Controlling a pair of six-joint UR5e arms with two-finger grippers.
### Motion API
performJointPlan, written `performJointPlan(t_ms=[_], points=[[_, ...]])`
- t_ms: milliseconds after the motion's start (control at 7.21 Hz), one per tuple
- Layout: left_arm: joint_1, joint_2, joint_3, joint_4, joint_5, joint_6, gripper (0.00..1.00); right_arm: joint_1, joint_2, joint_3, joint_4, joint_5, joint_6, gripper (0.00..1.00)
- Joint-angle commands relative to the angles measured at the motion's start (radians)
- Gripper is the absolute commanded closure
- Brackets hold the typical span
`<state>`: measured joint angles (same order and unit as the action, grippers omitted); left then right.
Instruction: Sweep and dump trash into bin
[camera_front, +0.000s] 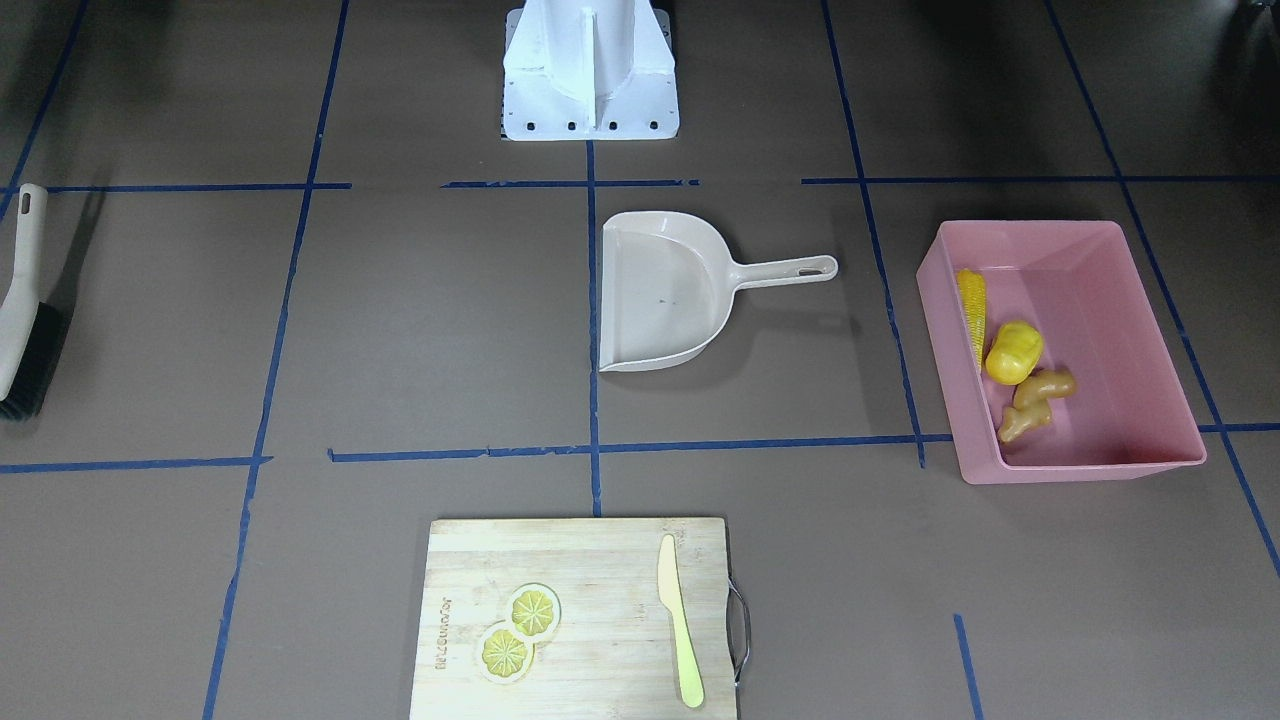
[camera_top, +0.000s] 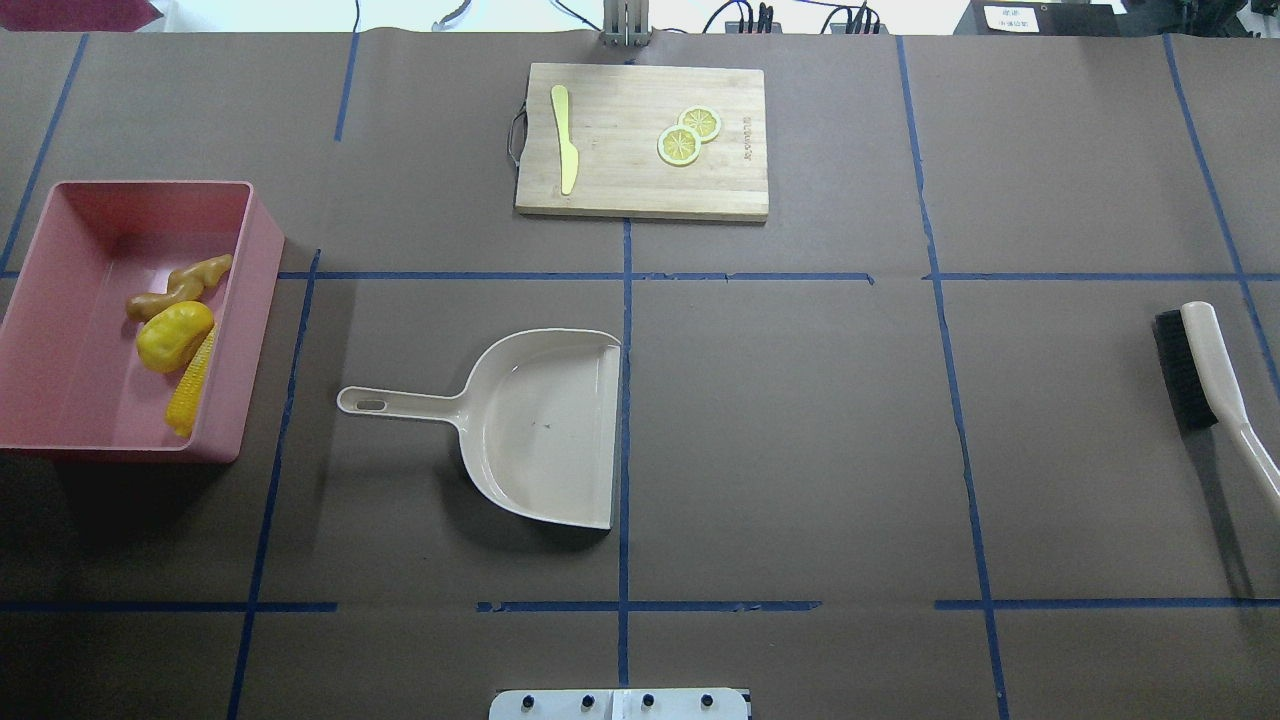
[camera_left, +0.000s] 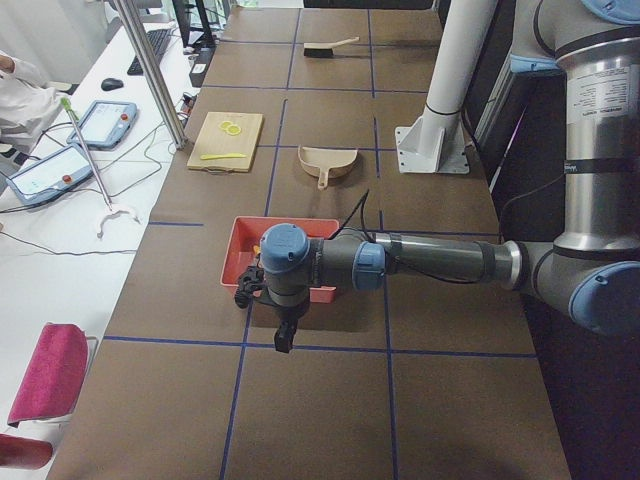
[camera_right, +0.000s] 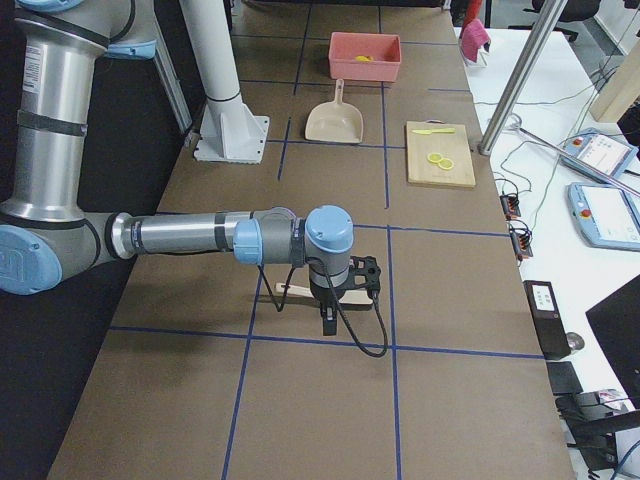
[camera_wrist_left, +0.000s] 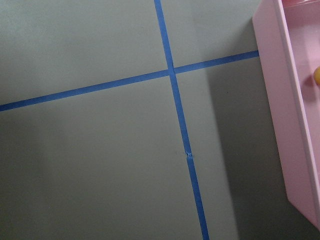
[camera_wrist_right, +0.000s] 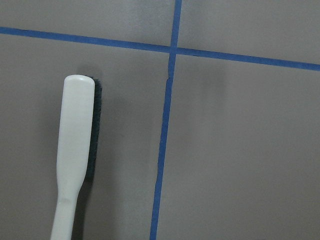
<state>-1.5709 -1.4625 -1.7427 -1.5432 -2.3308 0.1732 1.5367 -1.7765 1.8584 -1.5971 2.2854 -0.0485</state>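
With the long yellow corn cob (camera_top: 192, 383), rounded yellow lump (camera_top: 174, 336) and tan knobbly ginger root (camera_top: 180, 288) all inside the large pink plastic tub (camera_top: 70, 330), the job looks done, so withdraw without nudging it; whether the left gripper (camera_left: 284, 343) or right gripper (camera_right: 327, 324) gapes, I cannot tell, but neither holds anything.

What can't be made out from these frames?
left hand: shows only in the exterior left view, small and dark; open or shut cannot be told.
right hand: shows only in the exterior right view; same.
brush: handle end cut off by the overhead view's right edge.
bin: left wrist view shows one wall; the rest is cut off at the right edge.
cutting board: lettering too small to read.
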Motion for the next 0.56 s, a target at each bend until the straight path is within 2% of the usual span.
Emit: performJointPlan(t_ms=[0,416], points=[[0.000,0.001,0.005,0.000,-0.001,0.000,0.00,-0.010,0.000,-0.019,0.031,0.005,0.002,0.00],[0.000,0.001,0.005,-0.002,-0.001,0.000,0.00,-0.033,0.000,-0.019,0.031,0.013,0.001,0.00]])
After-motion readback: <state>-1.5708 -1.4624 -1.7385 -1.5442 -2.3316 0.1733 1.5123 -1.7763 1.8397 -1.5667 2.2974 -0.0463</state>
